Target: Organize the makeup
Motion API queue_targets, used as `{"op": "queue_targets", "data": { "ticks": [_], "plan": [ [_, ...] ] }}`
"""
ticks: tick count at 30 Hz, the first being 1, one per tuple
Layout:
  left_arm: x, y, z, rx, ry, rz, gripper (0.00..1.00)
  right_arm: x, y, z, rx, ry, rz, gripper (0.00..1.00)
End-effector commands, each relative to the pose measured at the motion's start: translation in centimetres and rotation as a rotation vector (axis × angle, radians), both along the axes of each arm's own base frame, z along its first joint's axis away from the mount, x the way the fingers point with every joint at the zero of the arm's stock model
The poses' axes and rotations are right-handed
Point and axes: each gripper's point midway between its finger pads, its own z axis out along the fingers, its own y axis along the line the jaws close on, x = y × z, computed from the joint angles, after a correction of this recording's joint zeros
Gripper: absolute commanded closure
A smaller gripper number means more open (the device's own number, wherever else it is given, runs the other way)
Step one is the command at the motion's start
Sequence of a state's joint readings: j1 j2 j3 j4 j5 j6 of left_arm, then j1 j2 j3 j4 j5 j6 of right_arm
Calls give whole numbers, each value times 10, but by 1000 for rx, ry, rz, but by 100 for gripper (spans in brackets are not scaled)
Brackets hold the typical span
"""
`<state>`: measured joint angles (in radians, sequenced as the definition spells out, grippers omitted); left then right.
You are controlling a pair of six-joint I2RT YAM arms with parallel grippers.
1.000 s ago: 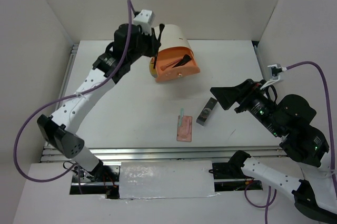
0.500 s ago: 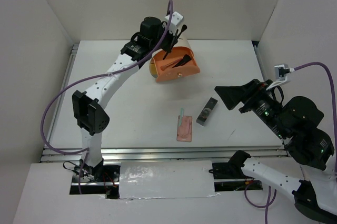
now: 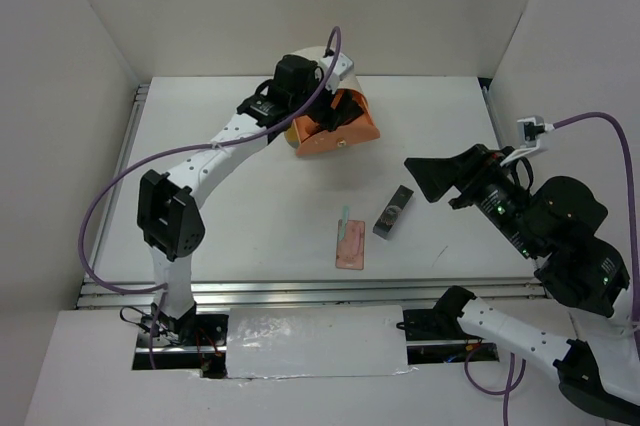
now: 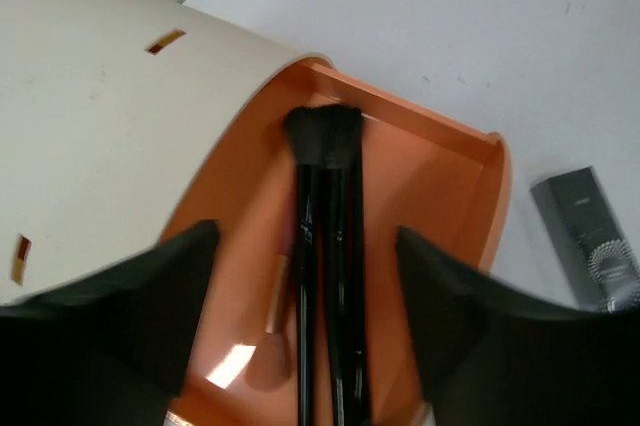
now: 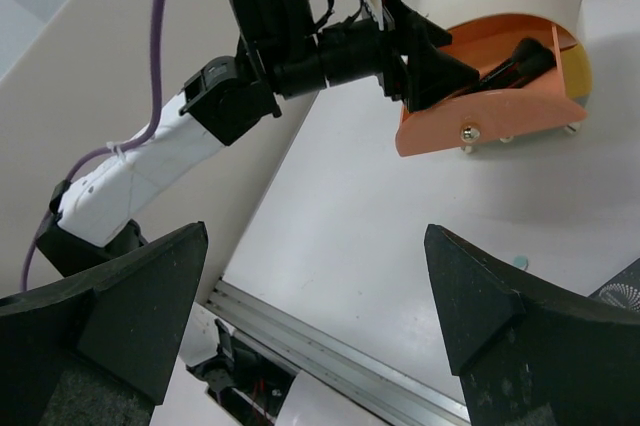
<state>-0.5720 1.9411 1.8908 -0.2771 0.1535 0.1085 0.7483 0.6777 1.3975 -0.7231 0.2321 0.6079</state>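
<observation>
Two thin black brushes (image 4: pixel 327 276) lie side by side in the orange drawer (image 4: pixel 440 186) of the cream drum box (image 4: pixel 90 136). An orange-pink stick (image 4: pixel 272 298) rests beside them. My left gripper (image 4: pixel 305 236) hovers over the drawer, open, with its fingers (image 4: pixel 120 316) clear of the brushes on both sides. On the table lie a pink palette (image 3: pixel 350 246), a pale teal stick (image 3: pixel 344 214) and a dark grey case (image 3: pixel 393 211). My right gripper (image 5: pixel 315 236) stands open and empty, just right of the grey case.
The drum box (image 3: pixel 342 68) sits at the back centre with its drawer (image 3: pixel 352 128) pulled toward the front. My left arm (image 3: pixel 210 156) stretches across the left half of the table. White walls close in the left, back and right sides.
My left gripper came down over the drawer and opened. The brush it carried now lies in the drawer. The right arm barely shifted.
</observation>
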Motion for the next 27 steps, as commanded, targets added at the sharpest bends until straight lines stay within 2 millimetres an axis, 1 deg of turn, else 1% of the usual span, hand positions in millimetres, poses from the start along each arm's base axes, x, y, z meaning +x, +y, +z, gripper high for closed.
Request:
{"op": "queue_targets", "data": {
  "ticks": [1, 2, 3, 4, 6, 7, 8, 9, 10, 11, 12, 13, 14, 15, 16, 17, 18, 19, 20, 21, 22, 23, 24, 25, 26, 27],
  "plan": [
    [-11, 6, 72, -100, -149, 9, 7, 9, 8, 6, 10, -22, 1, 3],
    [-10, 9, 76, -112, -159, 25, 1, 9, 10, 6, 11, -20, 5, 3],
    [-10, 11, 79, -132, -162, 45, 1, 10, 11, 4, 13, -17, 8, 3],
    [-10, 16, 91, -147, -189, 71, 0, 11, 12, 5, 17, -20, 12, 3],
    [-8, 20, 116, -200, -224, 111, 1, 13, 16, 1, 14, -9, 15, 3],
    [-5, 27, 127, -219, -243, 156, 1, 16, 18, -1, 20, -4, 9, 3],
    [-7, 29, 145, -280, -243, 183, 1, 21, 20, -8, 16, 7, 1, 5],
    [-4, 37, 156, -303, -251, 244, 0, 25, 22, -17, 6, 28, -9, 8],
    [2, 55, 166, -327, -259, 361, 1, 34, 23, -24, 19, 58, -45, 11],
    [-1, 64, 177, -380, -226, 427, 0, 41, 27, -41, 3, 99, -61, 17],
    [-5, 76, 186, -401, -218, 484, 1, 47, 32, -50, 18, 128, -73, 32],
    [-7, 95, 194, -466, -194, 607, 1, 58, 41, -73, -12, 179, -85, 42],
    [-14, 109, 181, -443, -135, 675, 0, 64, 45, -82, -11, 202, -97, 96],
    [-29, 123, 190, -471, -125, 721, 1, 72, 48, -90, 3, 232, -119, 100],
    [-37, 135, 186, -480, -97, 770, 1, 83, 58, -104, 11, 276, -133, 100],
    [-48, 150, 160, -467, -22, 866, 1, 91, 62, -116, 4, 303, -139, 100],
    [-69, 165, 168, -502, -13, 891, 1, 106, 72, -134, 5, 364, -160, 100],
    [-80, 171, 159, -504, 18, 912, 1, 115, 77, -144, 0, 397, -172, 100],
    [-89, 177, 135, -492, 74, 952, 1, 124, 80, -147, 5, 421, -194, 100],
    [-111, 189, 131, -485, 101, 961, 1, 132, 80, -158, -8, 465, -225, 100],
    [-119, 193, 108, -444, 140, 972, 1, 147, 91, -166, -22, 504, -245, 100],
    [-128, 197, 102, -432, 154, 972, 0, 155, 94, -171, -33, 522, -265, 100],
    [-144, 209, 99, -415, 165, 983, 0, 165, 98, -192, -73, 580, -308, 100],
    [-151, 214, 83, -378, 187, 998, 1, 174, 100, -184, -65, 575, -329, 100],
    [-158, 220, 78, -365, 194, 1005, 1, 180, 100, -188, -79, 585, -359, 100],
    [-169, 228, 81, -375, 187, 1010, 1, 188, 98, -206, -127, 617, -409, 100]
  ]
}}
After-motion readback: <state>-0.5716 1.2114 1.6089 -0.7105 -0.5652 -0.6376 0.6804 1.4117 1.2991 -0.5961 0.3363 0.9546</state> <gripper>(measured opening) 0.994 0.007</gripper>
